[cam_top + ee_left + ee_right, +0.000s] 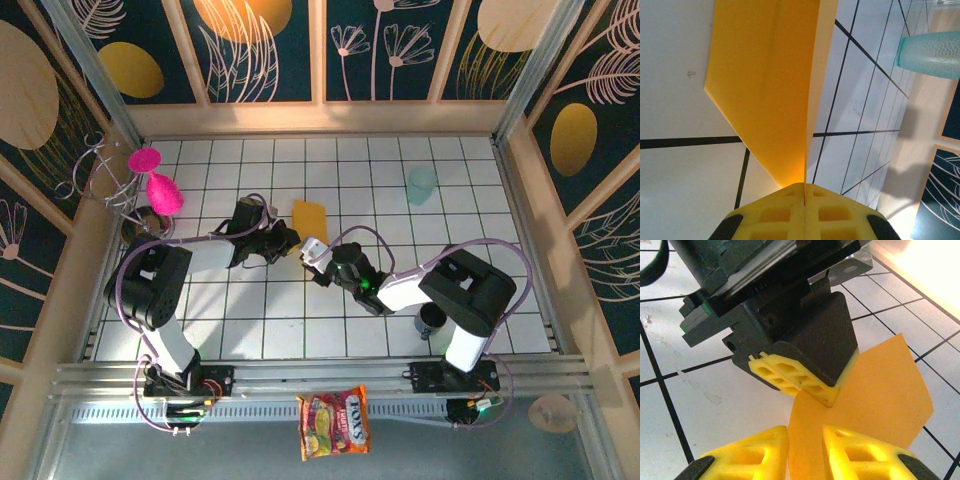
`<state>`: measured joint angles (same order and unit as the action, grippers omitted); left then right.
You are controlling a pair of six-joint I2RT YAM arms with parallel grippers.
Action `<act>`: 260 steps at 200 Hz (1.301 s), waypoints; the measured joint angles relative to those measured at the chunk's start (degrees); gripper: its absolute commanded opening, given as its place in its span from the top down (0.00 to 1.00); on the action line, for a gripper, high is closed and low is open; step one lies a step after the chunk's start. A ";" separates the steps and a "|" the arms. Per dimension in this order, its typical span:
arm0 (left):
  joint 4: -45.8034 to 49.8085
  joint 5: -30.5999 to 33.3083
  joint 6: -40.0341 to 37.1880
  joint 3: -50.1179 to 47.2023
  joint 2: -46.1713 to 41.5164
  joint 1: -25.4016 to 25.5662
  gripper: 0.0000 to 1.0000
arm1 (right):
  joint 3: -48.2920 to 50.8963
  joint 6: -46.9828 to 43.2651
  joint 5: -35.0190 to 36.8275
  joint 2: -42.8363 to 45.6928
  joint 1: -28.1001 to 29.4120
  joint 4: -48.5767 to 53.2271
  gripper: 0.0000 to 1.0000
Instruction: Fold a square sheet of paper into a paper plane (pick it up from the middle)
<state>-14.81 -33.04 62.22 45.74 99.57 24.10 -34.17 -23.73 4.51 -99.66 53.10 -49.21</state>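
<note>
Top external view: a folded orange-yellow sheet of paper [310, 215] lies just above the centre of the white tiled table [470, 230]. The 2 black arms reach in from the bottom corners and meet at its lower edge. The left gripper [289, 243] comes from the left and the right gripper [309, 256] from the right, close beside each other. A translucent teal plastic cup [421, 185] stands in the upper right, well apart from the sheet. At the left edge, 1 pink plastic goblet is beside a bent wire rack [98, 172]. A red-and-yellow printed snack packet [335, 422] lies at the bottom centre, below the arm rail.

Left wrist view: the left gripper [804, 187] has its yellow fingers [775, 215] pressed together with no gap, pinching the near corner of the orange-yellow sheet of paper [765, 85]. The sheet runs up the frame with 1 flap standing on edge along a crease. The teal cup [930, 52] sits in the upper right.

Right wrist view: the left gripper [831, 398] comes down from the upper left and is clamped on the sheet [880, 395], which spreads toward the lower right over the tiles. At the bottom, the right gripper [805, 434] has its fingers [747, 455] narrowly parted, with the sheet's near edge in the gap between them. I cannot tell whether they press on it.
</note>
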 measured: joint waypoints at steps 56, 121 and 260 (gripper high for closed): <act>-0.02 -0.63 0.07 0.00 0.00 0.00 0.99 | -0.61 0.00 -0.02 -0.68 0.04 -0.04 0.83; 0.13 0.00 0.17 -0.07 -1.95 -0.15 0.65 | -0.81 1.03 -2.16 -0.66 -0.22 0.20 1.00; 9.49 12.85 -8.68 1.22 -11.72 -1.68 0.56 | 2.12 30.36 -32.48 2.58 -7.19 2.43 1.00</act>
<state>-5.32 -20.18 53.54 46.96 87.85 22.41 -32.05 6.63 -27.97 -97.08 45.91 -46.78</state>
